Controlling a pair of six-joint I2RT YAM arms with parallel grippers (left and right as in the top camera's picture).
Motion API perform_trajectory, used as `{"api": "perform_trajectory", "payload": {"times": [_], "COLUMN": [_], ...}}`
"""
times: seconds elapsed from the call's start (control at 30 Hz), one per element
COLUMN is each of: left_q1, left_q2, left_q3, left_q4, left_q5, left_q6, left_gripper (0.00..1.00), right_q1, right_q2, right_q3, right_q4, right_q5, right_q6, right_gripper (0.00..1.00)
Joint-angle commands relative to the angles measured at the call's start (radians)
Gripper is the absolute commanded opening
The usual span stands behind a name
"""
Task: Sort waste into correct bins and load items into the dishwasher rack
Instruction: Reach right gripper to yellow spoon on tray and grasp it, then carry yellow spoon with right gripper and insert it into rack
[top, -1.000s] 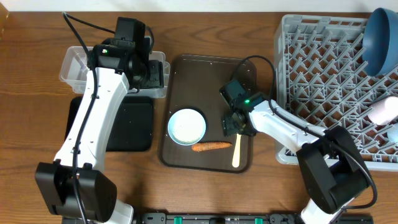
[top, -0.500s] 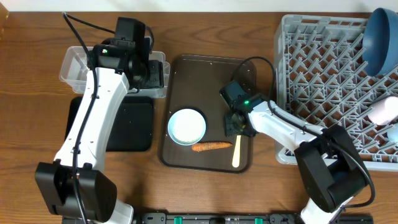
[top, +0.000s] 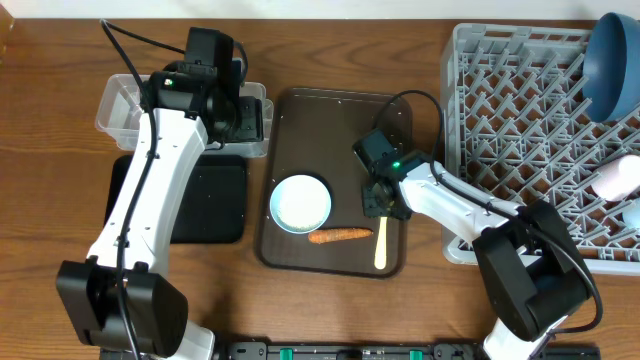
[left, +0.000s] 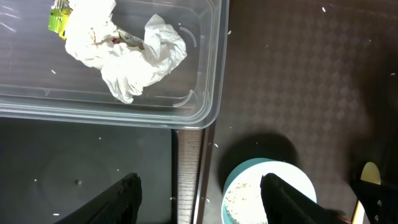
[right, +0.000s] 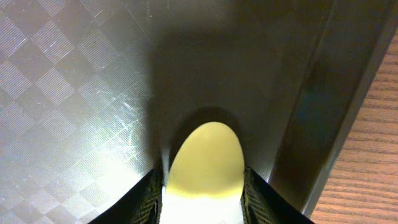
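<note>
The right gripper (right: 202, 190) sits low over the dark brown serving tray (top: 330, 120), close to its right-hand rim. Its two fingers (right: 147, 202) press against both sides of the pale yellow spoon (right: 203, 155) at the bowl end, so the claw is narrowed to the spoon's width and has hold of it. The spoon rests on the tray with its handle pointing toward the front edge. The carrot piece (top: 340, 236) lies crosswise just beside the handle, and next to that stands the small light blue bowl (top: 300, 203) with rice grains (left: 239, 196) inside. The left gripper (left: 199, 196) hangs above the place where the clear tub (left: 211, 93), the black tray (top: 215, 200) and the serving tray meet, its jaws wide apart and empty. In the tub lie the crumpled tissue (left: 124, 50) and the yellow-green wrapper (left: 57, 18). In the dishwasher rack (top: 520, 100) the dark blue bowl (top: 615, 60) leans at the far corner and the pink cup (top: 618, 178) lies at the right edge
</note>
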Motion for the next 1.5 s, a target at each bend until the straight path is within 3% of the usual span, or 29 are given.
{"api": "perform_trajectory", "payload": {"times": [0.0,0.2,0.47,0.83,1.13,1.47], "left_q1": [0.002,0.002,0.002,0.002,0.002,0.002], "left_q2": [0.008,0.008,0.008,0.008,0.008,0.008], "left_q3": [-0.011,-0.011,-0.011,-0.011,-0.011,-0.011], "left_q4": [-0.003,-0.003,-0.003,-0.003,-0.003,-0.003], "left_q5": [-0.012,-0.012,-0.012,-0.012,-0.012,-0.012], "left_q6": [-0.005,-0.005,-0.005,-0.005,-0.005,-0.005], "left_gripper": [0.64,0.64,0.64,0.64,0.64,0.64], "right_q1": [0.011,0.008,-0.004,-0.084,-0.27,-0.541], "right_q2": [0.04,0.04,0.038,-0.077,-0.193,-0.211], "right_q3": [-0.013,-0.011,0.008,0.211,0.362,0.399], "right_q4": [0.011,0.02,0.019,-0.059,-0.222,-0.341], "right_q5": [-0.035,-0.04,-0.044,-0.043,-0.046,-0.242], "right_q6": [0.011,0.011,-0.006,-0.164,-0.321,-0.48], "right_gripper": [0.37,0.27,0.27,0.29,0.29,0.27]}}
